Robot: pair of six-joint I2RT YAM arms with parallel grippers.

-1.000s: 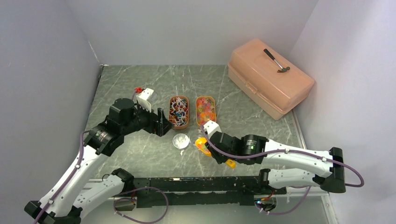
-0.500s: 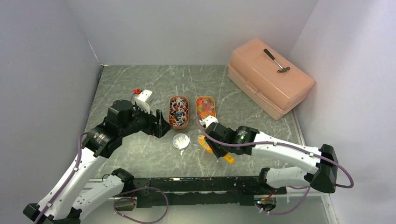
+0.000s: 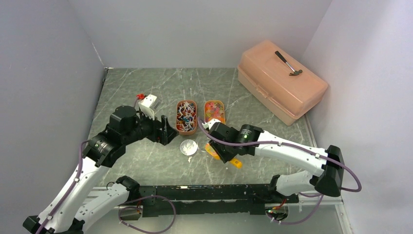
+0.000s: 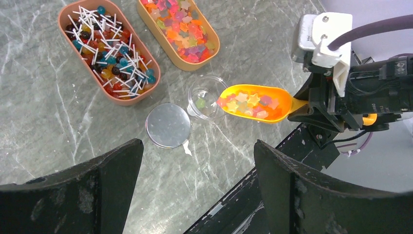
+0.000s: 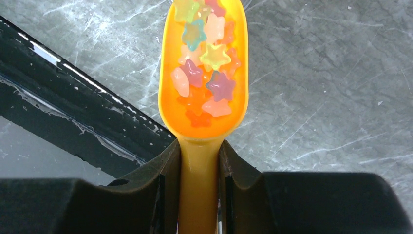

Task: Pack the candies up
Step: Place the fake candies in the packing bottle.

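An orange scoop [image 5: 203,73] carries star-shaped gummy candies [image 5: 207,58]. My right gripper [image 5: 199,151] is shut on its handle. In the left wrist view the scoop [image 4: 255,102] has its tip at the rim of a small clear cup [image 4: 205,97], which holds a single green gummy. Behind it, one oval tray [image 4: 180,29] holds gummy candies and another [image 4: 109,48] holds red, blue and white pieces. A round lid [image 4: 168,125] lies flat beside the cup. My left gripper [image 4: 197,146] hangs open above the table, left of the lid [image 3: 189,147], with nothing in it.
A peach toolbox [image 3: 282,85] with a hammer [image 3: 289,63] on top stands at the back right. A black rail [image 3: 204,192] runs along the near edge. Grey walls close in the left, back and right sides.
My right arm has turned the loaded scoop a little, almost in place. The left arm has shifted only slightly.
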